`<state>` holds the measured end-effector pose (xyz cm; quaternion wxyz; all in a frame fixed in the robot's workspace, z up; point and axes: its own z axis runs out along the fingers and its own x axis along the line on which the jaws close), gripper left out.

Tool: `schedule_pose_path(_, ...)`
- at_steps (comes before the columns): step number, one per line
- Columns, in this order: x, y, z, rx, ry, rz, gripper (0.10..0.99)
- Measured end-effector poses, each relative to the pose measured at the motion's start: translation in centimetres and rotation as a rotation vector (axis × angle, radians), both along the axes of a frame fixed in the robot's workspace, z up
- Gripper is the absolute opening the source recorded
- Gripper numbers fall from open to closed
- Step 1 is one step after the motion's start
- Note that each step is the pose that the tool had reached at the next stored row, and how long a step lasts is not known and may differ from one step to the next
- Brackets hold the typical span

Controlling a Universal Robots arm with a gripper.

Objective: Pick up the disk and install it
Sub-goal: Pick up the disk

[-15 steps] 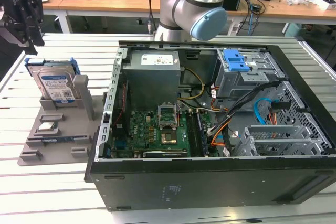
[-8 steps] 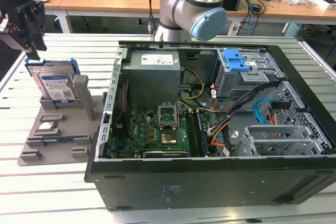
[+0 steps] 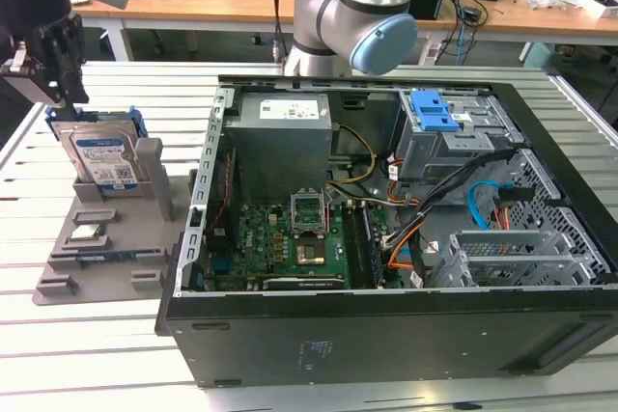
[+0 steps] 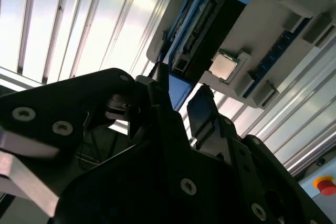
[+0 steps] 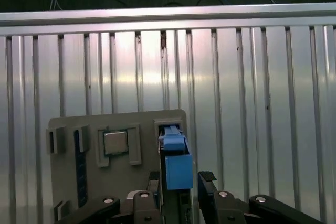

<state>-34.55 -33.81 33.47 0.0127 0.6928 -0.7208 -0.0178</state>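
A: Exterior view: black two-fingered tool point(image 3: 63, 94) hangs at the top edge of the flat silver-metal disk point(image 3: 101, 156), blue-framed, standing upright in a slot of the grey plastic fixture point(image 3: 68, 272) on the slatted metal table point(image 3: 97, 373), beside the open black computer case point(image 3: 386, 344).
B: Open or shut?
A: Apart. First wrist view: fingers point(image 5: 207, 182) straddle the disk's blue edge, a gap showing on one side; nothing clamped.
B: Step?
A: Pick-up, grasp not yet made. By my reckoning it calls for closing squarely on the frame, then a straight lift clear of the slot.
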Motion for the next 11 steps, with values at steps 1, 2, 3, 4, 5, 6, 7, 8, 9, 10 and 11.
schedule_pose_path(1, 0.0, -0.02, -0.29, 0.0, 0.0001, 0.0, 0.42)
schedule_pose_path(2, 0.0, -0.03, -0.67, 0.0, 0.0001, 0.0, 0.42)
schedule_pose_path(3, 0.0, -0.04, -0.85, 0.0, 0.0, 0.0, 0.42)
schedule_pose_path(4, 0.0, -0.04, -1.06, 0.0, 0.0, 0.001, 0.42)
schedule_pose_path(5, 0.0, -0.05, -1.28, 0.0, -0.0001, 0.001, 0.42)
schedule_pose_path(6, 0.0, -0.05, -1.41, 0.0, -0.0001, 0.001, 0.42)
schedule_pose_path(7, 0.0, -0.05, -1.49, 0.0, 0.0, 0.002, 0.42)
schedule_pose_path(8, 0.0, -0.05, -1.58, 0.0, 0.0, 0.002, 0.42)
schedule_pose_path(9, 0.01, -0.05, -1.77, 0.0, -0.0001, 0.002, 0.42)
schedule_pose_path(10, 0.0, -0.05, -1.9, 0.0, 0.0, 0.002, 0.42)
schedule_pose_path(11, 0.01, -0.05, -2.04, 0.0, 0.0, 0.002, 0.42)
